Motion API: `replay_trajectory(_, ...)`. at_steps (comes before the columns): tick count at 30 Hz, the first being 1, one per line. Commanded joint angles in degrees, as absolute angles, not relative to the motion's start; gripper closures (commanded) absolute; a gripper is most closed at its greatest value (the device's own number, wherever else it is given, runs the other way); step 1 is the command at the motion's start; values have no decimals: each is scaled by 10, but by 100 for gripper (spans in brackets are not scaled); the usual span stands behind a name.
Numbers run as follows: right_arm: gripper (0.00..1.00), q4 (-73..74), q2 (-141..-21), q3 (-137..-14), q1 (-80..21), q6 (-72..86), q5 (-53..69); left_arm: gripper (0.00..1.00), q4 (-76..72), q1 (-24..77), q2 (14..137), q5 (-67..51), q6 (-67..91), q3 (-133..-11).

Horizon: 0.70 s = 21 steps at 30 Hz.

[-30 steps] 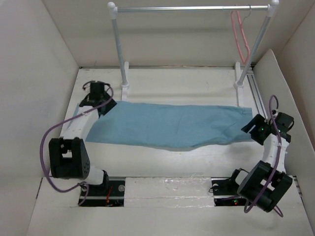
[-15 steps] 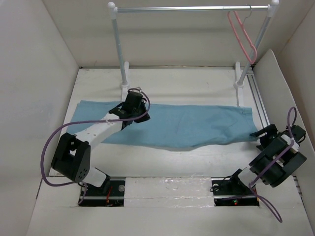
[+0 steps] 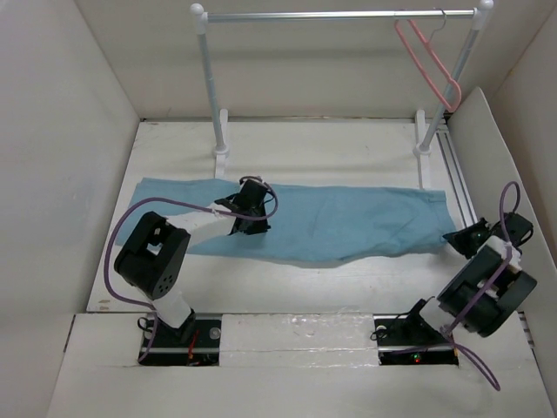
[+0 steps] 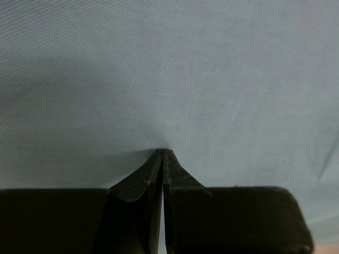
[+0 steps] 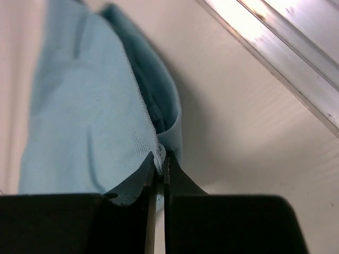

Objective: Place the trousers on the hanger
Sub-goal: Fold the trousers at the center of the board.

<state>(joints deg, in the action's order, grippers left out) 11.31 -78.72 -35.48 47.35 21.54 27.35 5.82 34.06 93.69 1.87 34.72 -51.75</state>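
Swung inward from the cloth's left end, the left gripper (image 3: 251, 209) now sits left of centre on the trousers (image 3: 348, 222), its fingers pressed together with a small pucker of fabric nipped at the tips. At the right edge of the table (image 3: 305, 148), the right gripper (image 3: 474, 235), drawn back a little, is clamped on the hem corner. Between them the light-blue garment lies flat, its long axis running left to right. Beyond, the pink hanger (image 3: 428, 63) has swung on the rail (image 3: 339, 15), high above the cloth's right end and nearest the right arm.
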Motion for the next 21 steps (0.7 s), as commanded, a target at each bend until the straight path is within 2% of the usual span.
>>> replay_trajectory(1,100,186,-661,-423,460,178,285,100,63,340,940,22,341,-486)
replay_trajectory(2,100,209,-598,-440,447,157,286,100,62,340,940,19,342,-477)
replay_trajectory(4,100,301,-564,-505,404,131,242,100,59,346,947,14,338,-466)
replay_trajectory(9,100,380,-483,-556,324,119,236,100,66,403,979,16,338,-476)
replay_trajectory(15,100,460,-501,-738,268,84,179,100,79,502,1051,12,375,-555)
replay_trajectory(19,100,478,-545,-879,236,76,187,100,108,568,1111,6,390,-661)
replay_trajectory(21,100,471,-583,-949,186,83,215,100,120,613,1161,-21,405,-732)
